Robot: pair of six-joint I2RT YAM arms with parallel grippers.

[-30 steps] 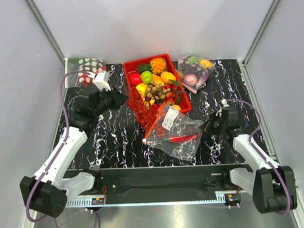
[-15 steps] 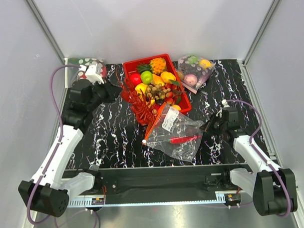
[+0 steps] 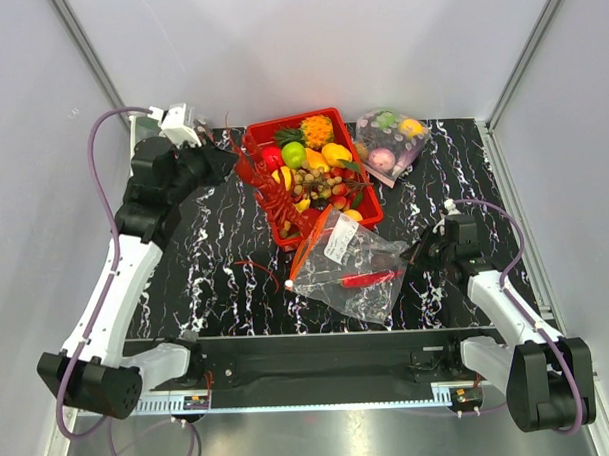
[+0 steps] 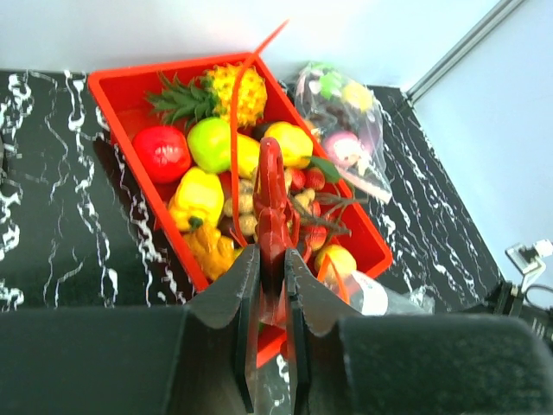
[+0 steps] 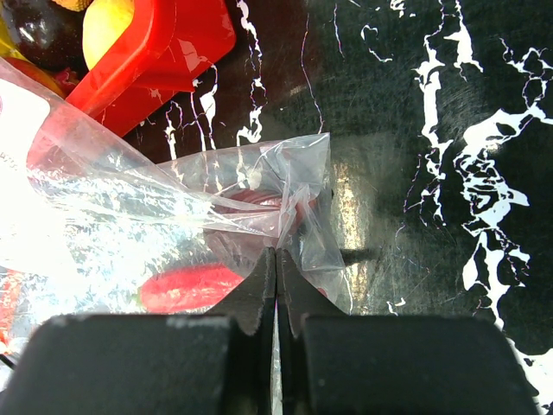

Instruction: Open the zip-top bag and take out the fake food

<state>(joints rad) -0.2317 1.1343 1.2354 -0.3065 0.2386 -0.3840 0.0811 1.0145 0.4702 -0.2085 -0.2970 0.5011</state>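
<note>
Left gripper (image 4: 270, 264) clamped on lobster (image 4: 270, 194) over basket (image 4: 155, 71) left rim. Right gripper (image 5: 276, 259) pinches zip-top bag (image 5: 259, 181) edge. Bare table (image 3: 205, 241) left.

Black white-veined tabletop (image 3: 225, 241) — plain white walls (image 3: 308, 48), aluminium corner posts (image 3: 91, 55), even light.

Top external camera stood high at the near edge, faced down over the table (image 3: 225, 253), left wrist camera looked rightward along the red basket (image 4: 130, 73) from close, right wrist camera sat nearest, on the zip-top bag (image 5: 173, 199), both also seen overhead.
</note>
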